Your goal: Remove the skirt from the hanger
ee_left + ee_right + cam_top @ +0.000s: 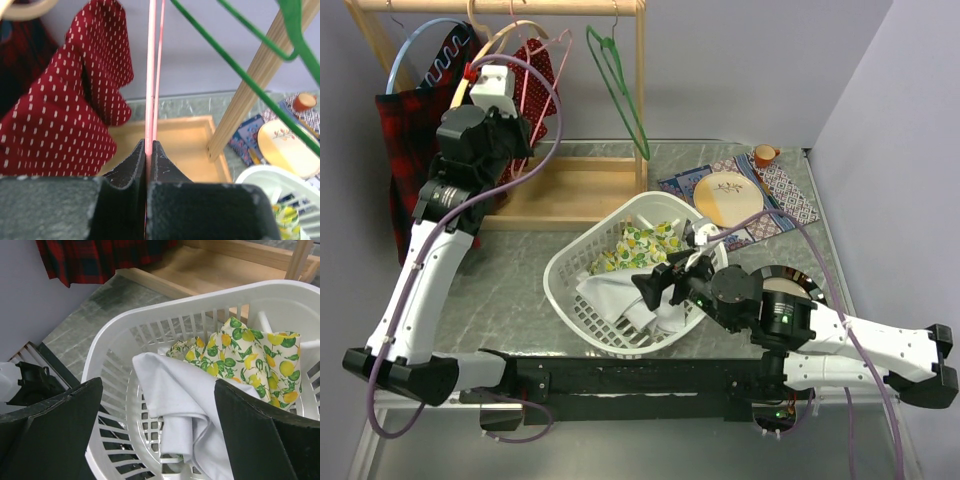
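Observation:
A thin pink hanger [152, 75] hangs bare from the wooden rack, and my left gripper [149, 145] is shut on its two wires. The top view shows that hanger [563, 60] up at the rail. A white skirt [175, 400] lies crumpled in the white laundry basket [150, 310], beside a lemon-print cloth [255, 355]. My right gripper [157, 390] hovers over the basket, open wide, its fingers on either side of the skirt and apart from it. In the top view the right gripper [655, 283] sits above the skirt [620, 295].
A red dotted garment [60, 115] hangs left of the pink hanger. A dark plaid garment [405, 130] hangs at the rack's left end and a green hanger [620, 80] at its right. A plate [728, 198] on a patterned mat and an orange cup [765, 154] lie at the back right.

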Controlling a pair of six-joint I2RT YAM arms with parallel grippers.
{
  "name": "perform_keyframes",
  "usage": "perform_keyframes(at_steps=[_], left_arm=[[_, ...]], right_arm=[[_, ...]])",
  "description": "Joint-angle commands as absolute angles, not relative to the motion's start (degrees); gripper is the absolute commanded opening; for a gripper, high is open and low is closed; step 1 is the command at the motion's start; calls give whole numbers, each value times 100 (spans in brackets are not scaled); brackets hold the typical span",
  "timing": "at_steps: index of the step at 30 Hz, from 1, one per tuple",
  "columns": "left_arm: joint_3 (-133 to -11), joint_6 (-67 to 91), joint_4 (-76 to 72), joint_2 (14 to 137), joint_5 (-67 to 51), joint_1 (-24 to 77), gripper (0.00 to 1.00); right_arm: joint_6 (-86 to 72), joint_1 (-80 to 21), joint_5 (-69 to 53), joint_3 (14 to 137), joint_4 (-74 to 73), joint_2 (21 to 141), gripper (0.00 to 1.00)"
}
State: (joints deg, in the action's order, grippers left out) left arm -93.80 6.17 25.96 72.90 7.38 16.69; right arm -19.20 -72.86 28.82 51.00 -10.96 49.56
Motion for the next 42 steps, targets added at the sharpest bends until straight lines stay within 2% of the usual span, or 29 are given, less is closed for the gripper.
perform_keyframes(at_steps=[1, 6, 10, 16, 18, 19, 21, 22, 25, 31, 39, 42], left_arm=[[-9921, 545, 2048, 7725, 598, 1652, 1], [-10054, 448, 1635, 8112, 466, 1652, 1], [-10467, 431, 1845, 8568, 510, 1644, 1], [-10222, 387, 1828, 8868, 404, 1652, 1], [-10187, 457, 1915, 8824, 396, 1652, 11], [-10143, 474, 1933, 8789, 352, 1652, 33], [-10038, 492, 1969, 8570, 247, 1652, 56], [-9802, 501, 1943, 8456, 176, 1652, 74], [-9214, 466, 1793, 7885, 245, 1652, 89], [-8842, 606, 2056, 6918, 596, 1644, 97], [-9316, 308, 2918, 6662, 2108, 1486, 96], [-9667, 316, 2997, 6820, 2110, 1197, 95]], right_arm=[[-1802, -7277, 2945, 4905, -713, 4641, 100], [-1591, -7269, 2584, 4869, -632, 4456, 100], [-1608, -7269, 2549, 4825, -598, 4360, 100], [-1687, -7277, 2364, 4737, -588, 4438, 100], [-1740, -7277, 2382, 4781, -650, 4473, 100], [-1749, -7269, 2373, 4790, -650, 4491, 100], [-1784, -7269, 2312, 4799, -642, 4482, 100], [-1784, -7277, 2268, 4790, -624, 4456, 100], [-1837, -7277, 1936, 4711, -502, 4386, 99], [-1863, -7269, 1573, 4807, -527, 4561, 99], [-1784, -7269, 1933, 5098, -809, 4579, 99], [-1846, -7277, 1890, 5001, -695, 4465, 99]])
